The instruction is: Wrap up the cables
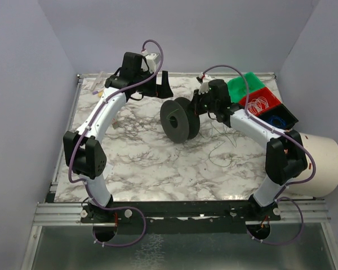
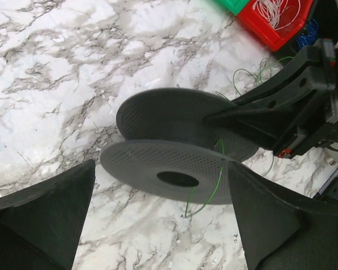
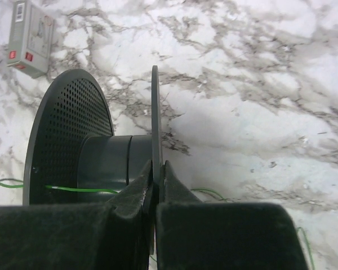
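A black spool (image 1: 179, 119) stands on its rims in the middle of the marble table (image 1: 135, 163). My right gripper (image 3: 156, 169) is shut on the edge of the spool's near flange (image 3: 156, 112), one finger on each side. A thin green cable (image 3: 73, 189) runs across the hub and trails onto the table (image 1: 219, 146); in the left wrist view it hangs over the flange (image 2: 219, 169). Whitish cables (image 1: 259, 104) lie coiled in a red bin. My left gripper (image 1: 160, 84) hovers open behind the spool, with nothing between its fingers (image 2: 45, 214).
Green (image 1: 245, 84), red (image 1: 268, 97) and black (image 1: 281, 119) bins sit in a row at the back right; the black one holds blue wire. A white cylinder (image 1: 327, 163) stands off the right edge. A small grey box (image 3: 31, 36) lies to the left of the spool.
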